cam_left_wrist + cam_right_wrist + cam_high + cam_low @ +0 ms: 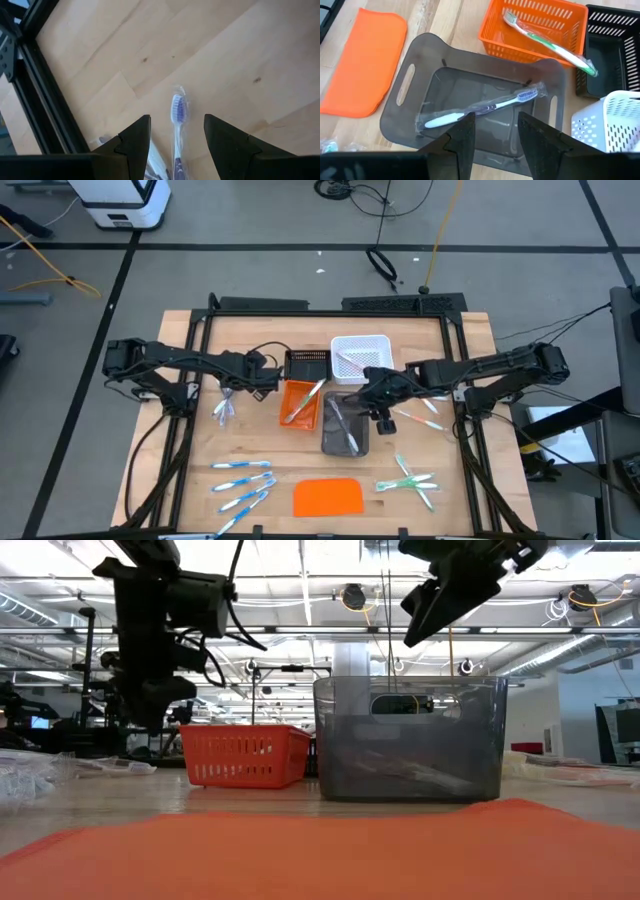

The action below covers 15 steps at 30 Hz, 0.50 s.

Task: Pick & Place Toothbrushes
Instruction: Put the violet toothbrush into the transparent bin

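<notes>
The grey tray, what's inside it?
One wrapped toothbrush lies inside the grey tray. The right gripper, jaws open, hovers above and hides part of the floor.

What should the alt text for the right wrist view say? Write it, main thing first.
The right gripper hangs open above a grey tray holding one wrapped toothbrush with a white handle. Beyond it, an orange basket holds a green and white toothbrush, with a black tray and a white basket alongside and a flat orange slab on the wooden table.
</notes>
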{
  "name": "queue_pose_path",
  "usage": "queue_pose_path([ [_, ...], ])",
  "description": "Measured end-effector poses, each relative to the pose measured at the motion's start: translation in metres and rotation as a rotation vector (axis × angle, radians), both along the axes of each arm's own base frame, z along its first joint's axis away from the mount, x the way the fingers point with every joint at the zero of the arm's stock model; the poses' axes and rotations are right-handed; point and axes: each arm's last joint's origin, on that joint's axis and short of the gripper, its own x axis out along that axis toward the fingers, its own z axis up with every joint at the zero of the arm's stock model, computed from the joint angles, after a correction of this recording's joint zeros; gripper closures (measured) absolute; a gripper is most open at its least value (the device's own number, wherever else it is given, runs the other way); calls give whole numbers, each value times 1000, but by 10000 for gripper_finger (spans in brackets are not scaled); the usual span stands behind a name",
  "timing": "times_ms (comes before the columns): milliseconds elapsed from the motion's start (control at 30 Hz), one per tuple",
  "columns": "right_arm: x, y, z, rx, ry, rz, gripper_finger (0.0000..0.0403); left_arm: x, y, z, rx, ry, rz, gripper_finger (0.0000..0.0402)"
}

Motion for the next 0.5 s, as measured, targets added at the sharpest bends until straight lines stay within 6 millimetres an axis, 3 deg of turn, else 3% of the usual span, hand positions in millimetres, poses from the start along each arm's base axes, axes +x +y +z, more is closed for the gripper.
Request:
queue_pose_path([
  [300,0,0,0,-2,0,2,261,1,-1,-1,-30,-10,1,213],
  [500,0,0,0,-2,0,2,261,-9,-3,-13,-78,33,13,213],
])
